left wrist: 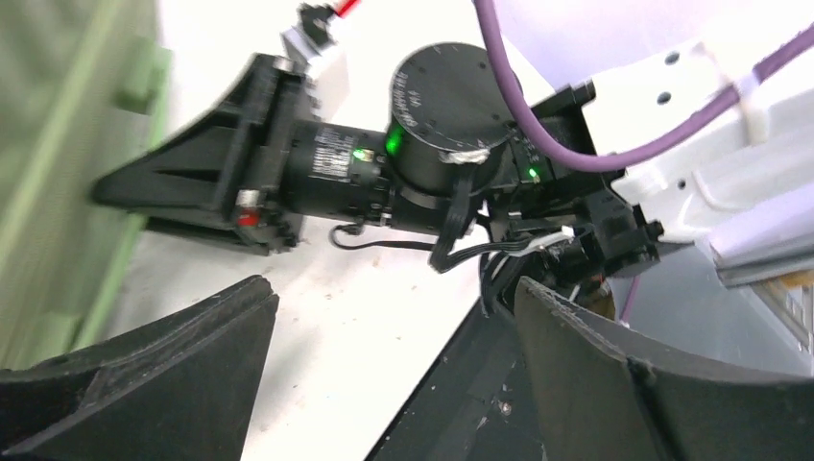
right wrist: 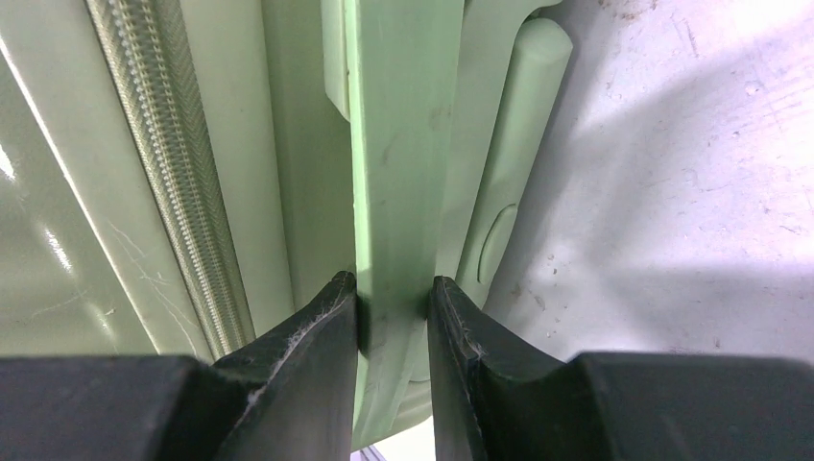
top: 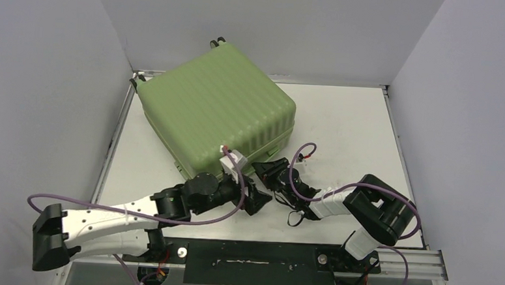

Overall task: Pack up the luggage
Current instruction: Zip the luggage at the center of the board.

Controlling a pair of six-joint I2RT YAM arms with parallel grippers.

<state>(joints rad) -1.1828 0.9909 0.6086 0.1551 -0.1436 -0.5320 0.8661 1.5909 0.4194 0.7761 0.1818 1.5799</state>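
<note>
- Tabletop (top: 342,121), white and flat, with pale grey panels on three sides, carries everything in view.
- Large light-green hard-shell luggage (top: 216,105) with a ribbed shell lies closed and flat on the far-left part of that tabletop. One corner points toward the arms, and small black wheels (top: 216,42) sit at its far edge.
- Left arm (top: 102,223), white and black with a looping purple cable, stretches rightward from its base toward the luggage's near corner.
- Right arm (top: 377,211), built the same way, reaches leftward to the same corner.
- Right gripper (right wrist: 392,288) is clamped on a flat light-green handle strap (right wrist: 394,144) on the luggage's side, with one black finger pressed against each face of it.
- Left gripper (left wrist: 394,317) sits just beside the right one above bare table. Its black fingers (left wrist: 144,384) are spread wide with nothing between them.
- Ribbed grey-green zipper track (right wrist: 173,192) runs along the shell, left of the handle strap in the right wrist view.
</note>
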